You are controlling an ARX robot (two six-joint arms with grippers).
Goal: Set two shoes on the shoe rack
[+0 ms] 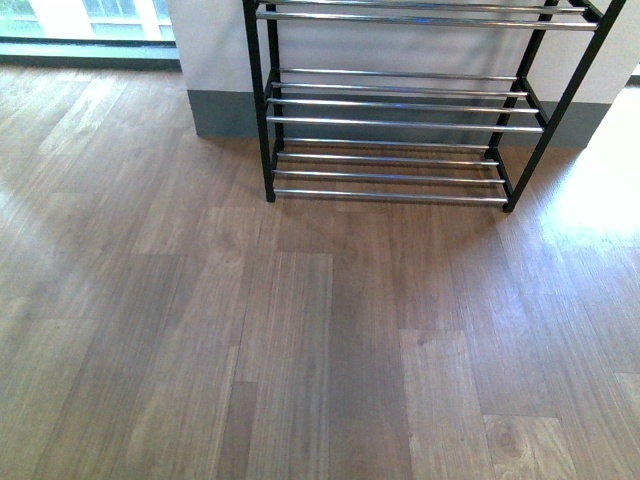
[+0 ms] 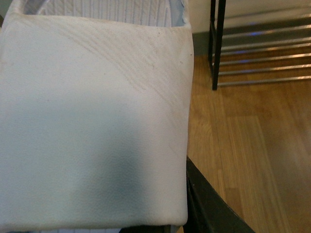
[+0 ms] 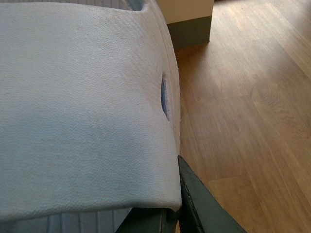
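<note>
Apparently the carrying step is in hand: a left shoe (image 2: 92, 136) and a right shoe (image 3: 82, 111) are seen close against the wrists; whether the jaws are clamped cannot be told. Next, the shoe rack (image 1: 400, 102), at twelve o'clock, must be approached.

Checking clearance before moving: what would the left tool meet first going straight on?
Likely the shoe rack; the pale shoe up close hides most of that line, so depth is unclear.
</note>
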